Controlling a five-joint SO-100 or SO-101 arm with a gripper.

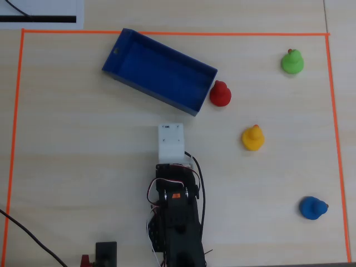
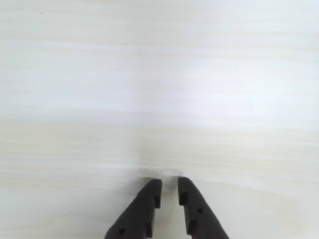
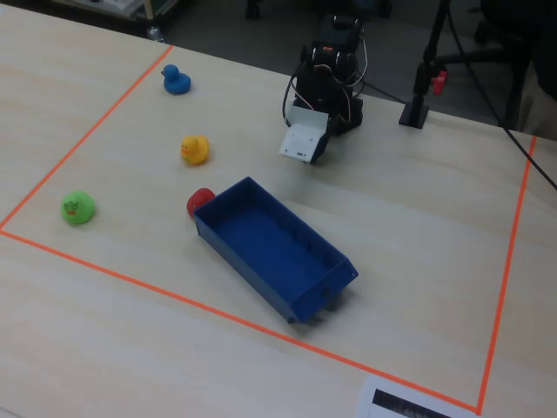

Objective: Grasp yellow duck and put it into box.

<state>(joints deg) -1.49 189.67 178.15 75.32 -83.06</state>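
Note:
The yellow duck (image 1: pixel 253 138) stands on the pale wooden table, right of the arm in the overhead view, and left of the arm in the fixed view (image 3: pixel 194 150). The blue box (image 1: pixel 158 69) lies at an angle near the top of the overhead view, empty inside (image 3: pixel 270 239). My gripper (image 2: pixel 169 183) points down at bare table in the wrist view. Its dark jaws stand a narrow gap apart with nothing between them. From above, the white wrist housing (image 1: pixel 169 142) hides the gripper. It sits well left of the duck and just below the box.
A red duck (image 1: pixel 220 94) rests against the box's right end. A green duck (image 1: pixel 292 61) and a blue duck (image 1: pixel 313 207) stand near the right side. Orange tape (image 1: pixel 14 139) frames the work area. A black stand (image 3: pixel 422 96) is beside the arm base.

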